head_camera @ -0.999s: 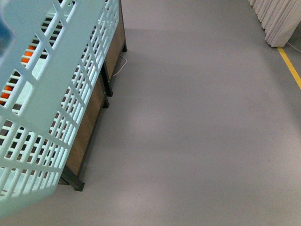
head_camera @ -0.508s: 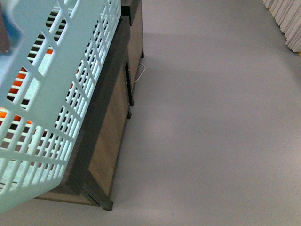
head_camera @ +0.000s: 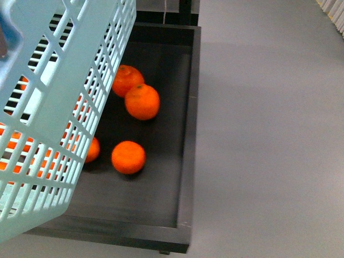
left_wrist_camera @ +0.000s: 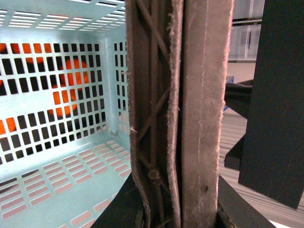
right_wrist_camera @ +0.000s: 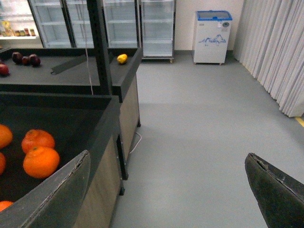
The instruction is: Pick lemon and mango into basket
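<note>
The light teal basket (head_camera: 59, 107) fills the left of the front view, held tilted above a black bin. In the left wrist view my left gripper (left_wrist_camera: 175, 209) is shut on the basket's brown ribbed handles (left_wrist_camera: 175, 95), with the empty lattice inside of the basket (left_wrist_camera: 57, 156) beyond them. My right gripper (right_wrist_camera: 166, 161) is open and empty over the grey floor, beside the bin. A small yellow fruit (right_wrist_camera: 122, 58) lies at the corner of a far bin; I cannot tell whether it is the lemon or the mango. No other lemon or mango shows.
Round oranges (head_camera: 142, 101) lie in the black bin (head_camera: 188, 134), some behind the basket's lattice; they also show in the right wrist view (right_wrist_camera: 42, 160). Dark red fruits (right_wrist_camera: 21, 59) lie in the far bin. Glass fridges (right_wrist_camera: 156, 23), a chest freezer (right_wrist_camera: 211, 35) and curtains (right_wrist_camera: 275, 47) stand beyond the grey floor (head_camera: 269, 134).
The front view has swung from bare floor and the wooden sides of the stands onto the black bin of oranges. The basket keeps its place at the view's left.
</note>
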Robot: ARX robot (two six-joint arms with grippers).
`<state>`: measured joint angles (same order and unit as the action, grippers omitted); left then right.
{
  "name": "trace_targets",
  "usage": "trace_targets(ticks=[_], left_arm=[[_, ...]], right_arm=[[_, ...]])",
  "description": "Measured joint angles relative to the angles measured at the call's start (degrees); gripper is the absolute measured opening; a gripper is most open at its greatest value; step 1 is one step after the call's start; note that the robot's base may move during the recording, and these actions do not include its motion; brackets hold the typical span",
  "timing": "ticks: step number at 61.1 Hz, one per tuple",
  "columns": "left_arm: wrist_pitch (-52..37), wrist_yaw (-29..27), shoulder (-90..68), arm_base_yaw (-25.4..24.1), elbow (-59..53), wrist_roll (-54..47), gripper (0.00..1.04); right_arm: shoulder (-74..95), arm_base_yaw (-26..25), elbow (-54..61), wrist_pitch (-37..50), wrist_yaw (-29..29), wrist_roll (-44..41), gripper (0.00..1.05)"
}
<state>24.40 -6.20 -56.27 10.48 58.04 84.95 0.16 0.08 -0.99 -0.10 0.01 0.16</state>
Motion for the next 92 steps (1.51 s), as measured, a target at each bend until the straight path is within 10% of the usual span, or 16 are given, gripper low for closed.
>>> trace_targets(ticks=[92], left_arm=[[0.0, 0.0, 0.1, 0.0, 0.0, 0.0, 0.19]], right_arm=[[0.0, 0.0, 0.0, 0.0, 0.1, 0.0, 0.96]])
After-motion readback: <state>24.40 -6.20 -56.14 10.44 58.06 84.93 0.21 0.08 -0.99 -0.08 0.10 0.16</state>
